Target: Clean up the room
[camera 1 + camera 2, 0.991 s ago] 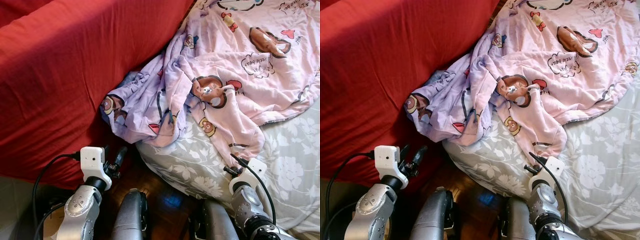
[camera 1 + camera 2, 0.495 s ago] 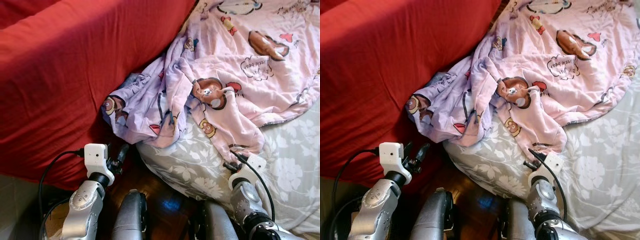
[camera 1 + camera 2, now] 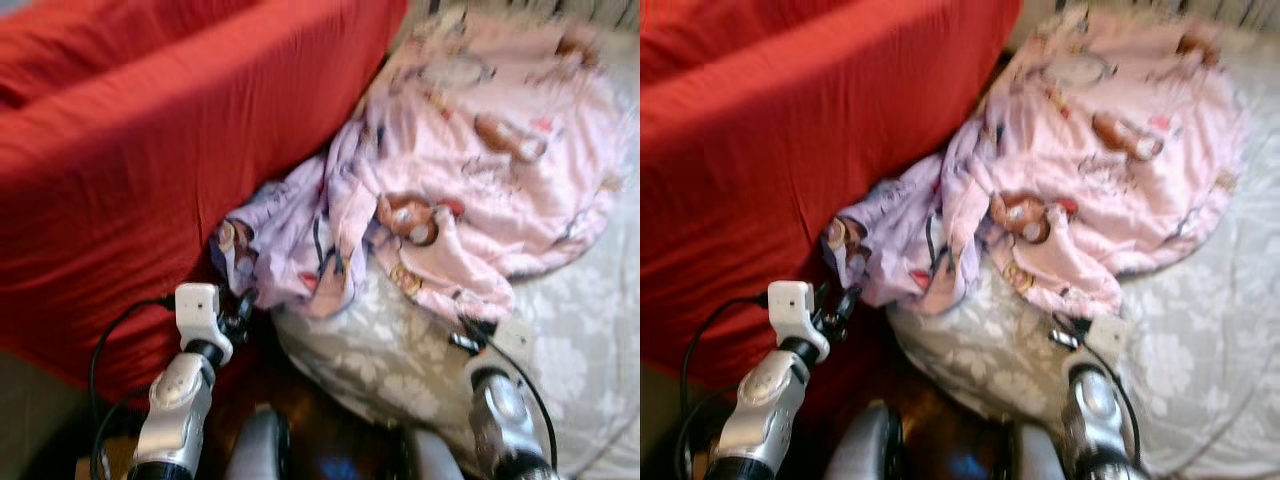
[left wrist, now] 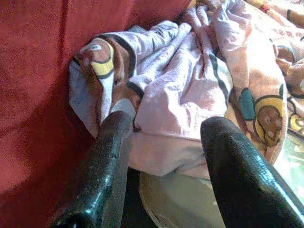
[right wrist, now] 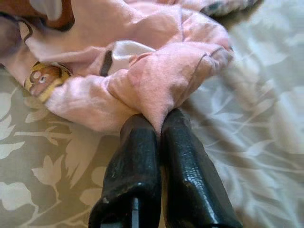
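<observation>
Red fabric of a large cushion or sofa [image 3: 150,150] is seen across the left of the blurred head views, with a grey floral bedsheet [image 3: 560,360] spread over the mattress at the right. At the left, the left gripper [image 3: 243,305] is held at the dark gap between the red fabric and the mattress edge, its two black fingers [image 4: 107,161] set wide apart; the hanging corner of a pink cartoon-print blanket [image 3: 470,170] is framed between them in the left wrist view, though contact cannot be made out. The blanket is bunched at the mattress's near left edge and spread toward its far right corner. A brown bear figure [image 3: 408,218] is printed near the crumpled middle. At the right, the right gripper [image 5: 159,124] is held over the floral sheet with its fingers pressed together, their tips pinching the blanket's lower pink fold [image 5: 166,80], which is lifted off the sheet.
</observation>
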{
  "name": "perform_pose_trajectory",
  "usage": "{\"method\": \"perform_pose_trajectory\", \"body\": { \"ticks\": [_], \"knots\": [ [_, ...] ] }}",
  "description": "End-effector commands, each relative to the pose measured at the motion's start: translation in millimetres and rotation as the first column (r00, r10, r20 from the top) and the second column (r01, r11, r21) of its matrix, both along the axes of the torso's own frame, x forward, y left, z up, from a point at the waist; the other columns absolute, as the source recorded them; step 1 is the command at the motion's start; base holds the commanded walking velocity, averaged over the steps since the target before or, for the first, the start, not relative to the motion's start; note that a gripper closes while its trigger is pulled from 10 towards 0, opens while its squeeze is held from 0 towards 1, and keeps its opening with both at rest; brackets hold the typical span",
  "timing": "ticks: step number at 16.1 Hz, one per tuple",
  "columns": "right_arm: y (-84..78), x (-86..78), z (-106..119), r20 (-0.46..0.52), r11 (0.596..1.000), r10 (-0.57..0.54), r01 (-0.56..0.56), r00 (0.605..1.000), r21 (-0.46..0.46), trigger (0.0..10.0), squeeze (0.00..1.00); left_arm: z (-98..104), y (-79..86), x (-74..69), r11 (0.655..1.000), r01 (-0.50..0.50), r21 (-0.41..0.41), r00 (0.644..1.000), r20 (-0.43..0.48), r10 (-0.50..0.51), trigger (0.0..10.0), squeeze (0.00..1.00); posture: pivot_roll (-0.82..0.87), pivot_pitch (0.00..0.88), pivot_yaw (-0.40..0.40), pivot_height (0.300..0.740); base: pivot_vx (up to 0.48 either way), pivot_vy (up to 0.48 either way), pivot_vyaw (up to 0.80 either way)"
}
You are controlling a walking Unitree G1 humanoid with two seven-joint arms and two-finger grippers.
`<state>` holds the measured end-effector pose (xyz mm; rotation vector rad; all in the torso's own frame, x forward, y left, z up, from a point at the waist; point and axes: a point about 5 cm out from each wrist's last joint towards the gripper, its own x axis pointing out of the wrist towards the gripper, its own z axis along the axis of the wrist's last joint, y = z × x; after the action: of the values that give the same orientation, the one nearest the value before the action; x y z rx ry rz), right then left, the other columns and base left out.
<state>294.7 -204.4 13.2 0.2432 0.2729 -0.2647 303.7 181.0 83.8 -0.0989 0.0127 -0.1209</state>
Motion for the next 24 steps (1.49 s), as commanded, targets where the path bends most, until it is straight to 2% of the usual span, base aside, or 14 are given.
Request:
{"method": "perform_pose_trajectory", "body": {
  "ticks": [1,4,5,10,13,18,24],
  "knots": [
    [3.3,-2.3,-0.5,0.016,1.0,0.021,-0.02,1.0,-0.022,10.0,0.0,-6.1,4.4,-1.4,1.0,-0.013,0.016,1.0,-0.018,0.014,10.0,0.0,0.06,0.095,0.013,0.645,0.0,0.0,0.0],
    [18.1,-0.7,7.5,0.094,0.993,0.106,-0.101,0.99,-0.061,10.0,0.0,-10.7,3.1,0.5,1.0,-0.019,0.009,1.0,-0.016,0.019,10.0,0.0,0.04,0.07,0.015,0.65,0.0,0.0,0.0],
    [21.7,0.3,8.5,0.097,0.99,0.127,-0.121,0.987,-0.068,10.0,0.0,-10.9,2.4,1.0,1.0,-0.019,0.006,1.0,-0.016,0.019,10.0,0.0,0.04,0.065,0.016,0.665,0.0,0.0,0.0],
    [23.3,1.6,10.2,0.102,0.99,0.13,-0.124,0.986,-0.065,10.0,0.0,-20.0,4.1,1.6,1.0,-0.021,0.011,0.999,-0.039,0.021,10.0,0.0,0.04,0.059,0.013,0.715,0.0,0.0,0.0],
    [21.1,0.9,10.6,0.1,0.99,0.13,-0.123,0.986,-0.074,10.0,0.0,-34.2,10.4,-3.5,0.999,-0.03,0.036,0.995,-0.098,0.033,10.0,0.0,0.04,0.057,0.012,0.74,0.0,0.0,0.0],
    [17.3,0.3,11.8,0.105,0.991,0.119,-0.111,0.987,-0.079,10.0,0.0,-53.8,18.7,-11.5,0.997,-0.044,0.064,0.981,-0.184,0.055,10.0,0.0,0.04,0.057,0.013,0.74,0.0,0.0,0.0],
    [17.2,-0.2,12.2,0.109,0.991,0.115,-0.106,0.987,-0.082,10.0,0.0,-78.4,33.7,-24.1,0.99,-0.105,0.089,0.939,-0.318,0.129,10.0,0.0,0.04,0.048,0.014,0.74,0.0,0.0,0.0]
  ]
}}
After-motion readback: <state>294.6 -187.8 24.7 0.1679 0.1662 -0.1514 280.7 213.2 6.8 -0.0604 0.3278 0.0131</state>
